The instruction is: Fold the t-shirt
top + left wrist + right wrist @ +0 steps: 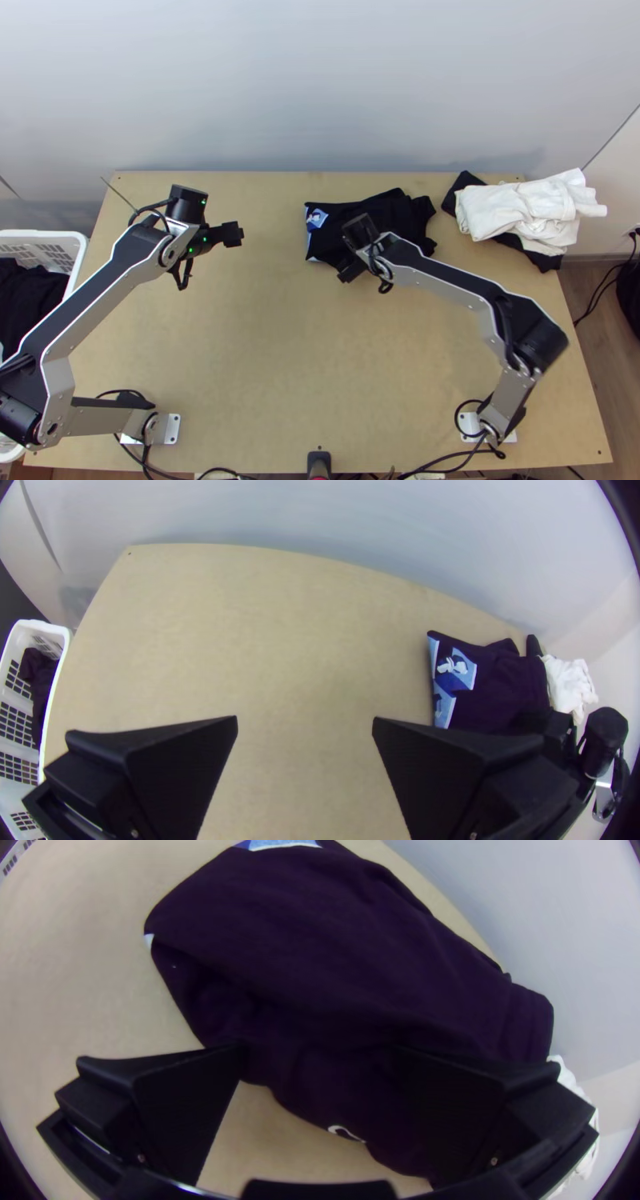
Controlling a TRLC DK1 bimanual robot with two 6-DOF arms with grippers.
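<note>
currently, dark t-shirt (340, 212) lies loosely folded and rumpled toward the far edge of the table (264, 360), blue-white print showing. right gripper (353, 250): released, fingers spread over the cloth. left gripper (233, 234): likewise released, well apart from shirt.

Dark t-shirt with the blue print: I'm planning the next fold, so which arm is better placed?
Right, most likely: the right black gripper is open over the dark t-shirt, while the left black gripper is open away from it, over the light wooden table.
</note>
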